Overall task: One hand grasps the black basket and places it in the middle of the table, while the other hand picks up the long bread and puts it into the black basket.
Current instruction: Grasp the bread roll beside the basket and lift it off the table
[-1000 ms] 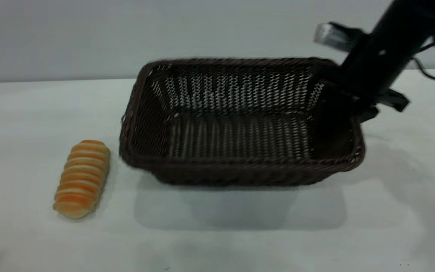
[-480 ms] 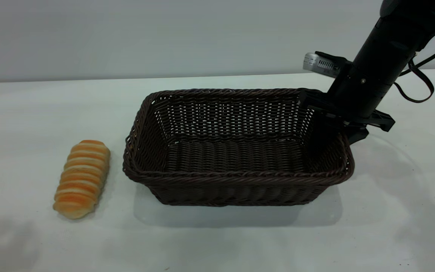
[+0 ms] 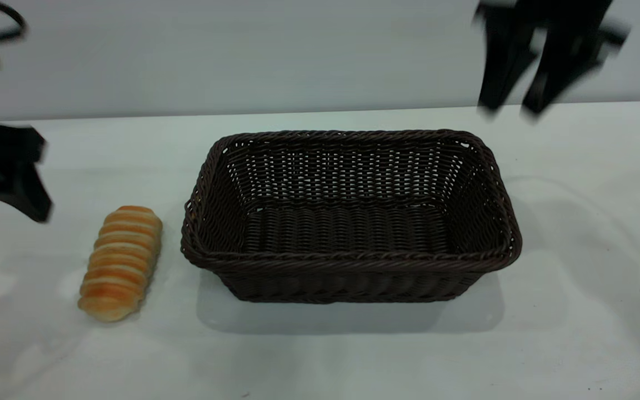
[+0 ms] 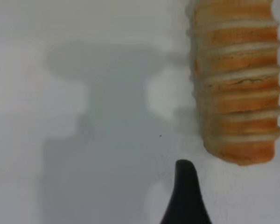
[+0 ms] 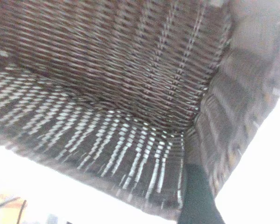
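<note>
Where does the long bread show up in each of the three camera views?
Exterior view: the long bread lies on the table at lower left, beside the black basket, apart from it.
Left wrist view: the bread fills the upper right, near a dark fingertip.
Right wrist view: not in it; only basket weave.
Shared landmark: the white table.

Blk woven basket [image 3: 348,261], orange-cream striped bread [image 3: 121,262]
</note>
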{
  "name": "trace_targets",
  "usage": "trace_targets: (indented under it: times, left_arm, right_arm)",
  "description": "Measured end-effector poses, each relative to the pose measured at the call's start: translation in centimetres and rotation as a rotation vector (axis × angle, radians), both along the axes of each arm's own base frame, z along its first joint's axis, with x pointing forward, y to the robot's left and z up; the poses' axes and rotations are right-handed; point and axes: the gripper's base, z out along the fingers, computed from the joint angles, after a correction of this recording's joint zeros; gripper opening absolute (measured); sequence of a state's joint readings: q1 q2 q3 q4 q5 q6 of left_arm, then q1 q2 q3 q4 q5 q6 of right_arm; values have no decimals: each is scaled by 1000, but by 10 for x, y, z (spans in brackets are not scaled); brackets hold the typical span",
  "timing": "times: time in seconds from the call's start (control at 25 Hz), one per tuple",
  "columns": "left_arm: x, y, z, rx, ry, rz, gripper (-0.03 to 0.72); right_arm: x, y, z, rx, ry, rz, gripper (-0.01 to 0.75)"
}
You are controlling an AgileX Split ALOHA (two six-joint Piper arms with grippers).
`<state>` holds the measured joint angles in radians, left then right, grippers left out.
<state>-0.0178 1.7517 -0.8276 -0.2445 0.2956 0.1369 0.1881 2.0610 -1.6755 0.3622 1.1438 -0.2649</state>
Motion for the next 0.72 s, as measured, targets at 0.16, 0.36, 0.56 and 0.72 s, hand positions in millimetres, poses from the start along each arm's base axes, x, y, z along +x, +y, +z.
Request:
trace_targets:
  times: [0.16, 0.36, 0.56, 0.72]
  left_arm:
    - [20, -14, -25, 4, 41, -41, 590]
    - [35, -34, -55, 14, 68, -93, 590]
    - [40, -36, -85, 26, 91, -91, 590]
    - [40, -41, -100, 35, 85, -99, 571]
  right_arm:
    - [-32, -6, 81, 22, -142, 23, 507]
    - [-80, -15, 160, 56, -331, 30, 507]
    - [-138, -24, 194, 91, -421, 55, 507]
    - [-191, -31, 191, 114, -428, 85, 507]
